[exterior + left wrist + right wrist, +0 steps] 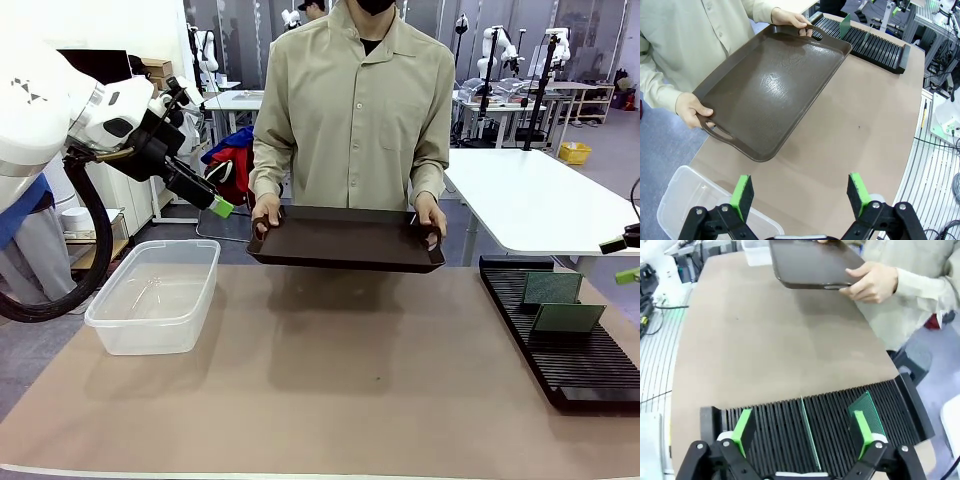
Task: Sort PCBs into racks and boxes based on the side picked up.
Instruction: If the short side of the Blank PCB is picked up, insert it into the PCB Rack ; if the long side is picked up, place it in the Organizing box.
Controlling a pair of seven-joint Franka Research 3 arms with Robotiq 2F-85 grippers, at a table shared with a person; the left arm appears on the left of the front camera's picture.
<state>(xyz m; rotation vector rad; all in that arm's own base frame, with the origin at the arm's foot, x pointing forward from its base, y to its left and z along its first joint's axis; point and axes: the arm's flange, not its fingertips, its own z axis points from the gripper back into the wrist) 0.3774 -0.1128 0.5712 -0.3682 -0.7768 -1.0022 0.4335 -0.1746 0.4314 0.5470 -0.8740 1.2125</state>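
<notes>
Nearest you, both PCBs [553, 288] [567, 317] stand slotted in the black rack [590, 370] at the table's right end. Your right gripper [805, 432] hangs above them, fingers spread and empty. Your left gripper [801, 192] is likewise wide apart, empty, over the clear box [158, 296]. Across the table, a person holds the brown tray [345, 240] by both handles.

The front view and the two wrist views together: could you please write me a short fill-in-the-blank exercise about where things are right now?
1. Both green PCBs stand in the slots of the black ____.
2. The person holds the dark brown tray with ____ hands.
3. The clear plastic box holds ____ PCBs.
4. The left gripper and the right gripper both have their fingers ____.

Missing words: rack; both; no; open
</notes>
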